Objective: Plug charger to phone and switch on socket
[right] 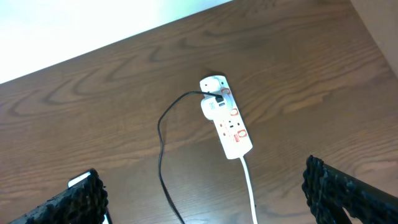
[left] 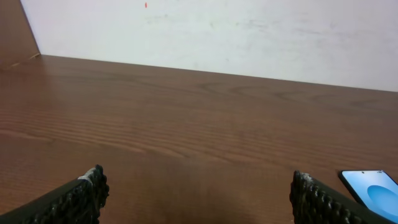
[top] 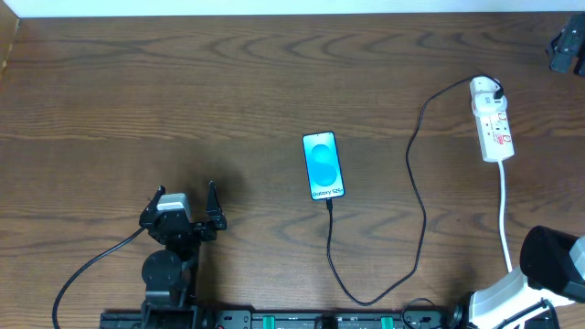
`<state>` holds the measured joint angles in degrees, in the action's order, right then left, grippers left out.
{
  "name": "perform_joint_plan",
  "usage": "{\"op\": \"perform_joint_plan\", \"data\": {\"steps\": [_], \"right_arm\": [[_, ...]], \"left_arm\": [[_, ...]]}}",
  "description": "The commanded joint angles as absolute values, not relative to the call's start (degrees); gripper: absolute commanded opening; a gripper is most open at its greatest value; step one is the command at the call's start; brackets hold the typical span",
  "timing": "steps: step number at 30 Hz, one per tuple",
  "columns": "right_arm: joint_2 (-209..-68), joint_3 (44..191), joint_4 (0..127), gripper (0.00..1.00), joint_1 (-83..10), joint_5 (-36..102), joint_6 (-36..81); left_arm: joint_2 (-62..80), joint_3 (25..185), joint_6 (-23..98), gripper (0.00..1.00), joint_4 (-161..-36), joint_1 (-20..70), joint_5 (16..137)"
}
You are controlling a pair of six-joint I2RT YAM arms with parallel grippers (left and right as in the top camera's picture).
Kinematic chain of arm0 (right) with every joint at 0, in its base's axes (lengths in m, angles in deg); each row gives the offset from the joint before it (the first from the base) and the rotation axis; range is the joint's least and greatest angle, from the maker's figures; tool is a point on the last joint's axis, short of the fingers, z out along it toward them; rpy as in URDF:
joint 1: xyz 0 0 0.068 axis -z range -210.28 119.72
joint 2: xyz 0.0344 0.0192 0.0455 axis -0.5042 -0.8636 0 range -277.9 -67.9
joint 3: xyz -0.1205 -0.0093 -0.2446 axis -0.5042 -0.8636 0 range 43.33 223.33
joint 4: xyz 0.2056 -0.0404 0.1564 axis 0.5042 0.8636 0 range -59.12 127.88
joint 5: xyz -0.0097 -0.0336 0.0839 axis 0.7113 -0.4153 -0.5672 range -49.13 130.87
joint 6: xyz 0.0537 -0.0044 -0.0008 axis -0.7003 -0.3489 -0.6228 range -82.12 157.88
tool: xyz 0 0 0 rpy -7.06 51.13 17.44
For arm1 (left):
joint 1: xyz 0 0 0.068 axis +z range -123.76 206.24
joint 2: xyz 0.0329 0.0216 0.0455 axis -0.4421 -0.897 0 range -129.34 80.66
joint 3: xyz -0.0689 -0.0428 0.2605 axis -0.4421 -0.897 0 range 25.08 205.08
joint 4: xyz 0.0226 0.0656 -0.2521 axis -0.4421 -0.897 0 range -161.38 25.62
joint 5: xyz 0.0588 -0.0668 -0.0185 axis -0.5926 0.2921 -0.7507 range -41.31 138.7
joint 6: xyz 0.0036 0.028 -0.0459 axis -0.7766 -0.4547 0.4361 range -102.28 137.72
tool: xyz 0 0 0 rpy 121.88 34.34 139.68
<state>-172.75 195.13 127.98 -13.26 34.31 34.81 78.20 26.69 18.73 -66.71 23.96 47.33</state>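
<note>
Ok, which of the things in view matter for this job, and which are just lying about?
For the job:
phone
charger, running from the phone's lower edge to the socket
socket

Just there:
left arm's thick black cable

Left tool [top: 186,194] and right tool [right: 200,177] (2 in all) gape wide.

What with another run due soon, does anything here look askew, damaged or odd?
Nothing stands out. The phone lies flat, the charger loops tidily from its lower end to the socket, which sits slightly angled. No damage shows.
</note>
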Motion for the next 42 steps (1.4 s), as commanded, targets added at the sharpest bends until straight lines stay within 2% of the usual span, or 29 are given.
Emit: {"op": "perform_joint_plan", "data": {"steps": [1, 21, 24, 42], "right_arm": [[-172.47, 195.46, 128.15, 0.99, -13.46, 34.55, 34.07], [-172.47, 195.4, 127.87, 0.99, -13.46, 34.96, 34.09], [-171.86, 193.45, 124.81, 0.99, -13.46, 34.94, 34.07], [-150.81, 139.2, 87.59, 0.99, -13.5, 29.39, 34.02]], "left_arm": [[78.92, 25.35, 17.95, 0.95, -68.61, 24.31, 48.07], [78.92, 25.35, 17.95, 0.95, -68.61, 24.31, 48.07], [78.92, 25.35, 17.95, 0.95, -68.61, 24.31, 48.07], [78.92, 25.35, 17.95, 0.95, -68.61, 24.31, 48.07]]}}
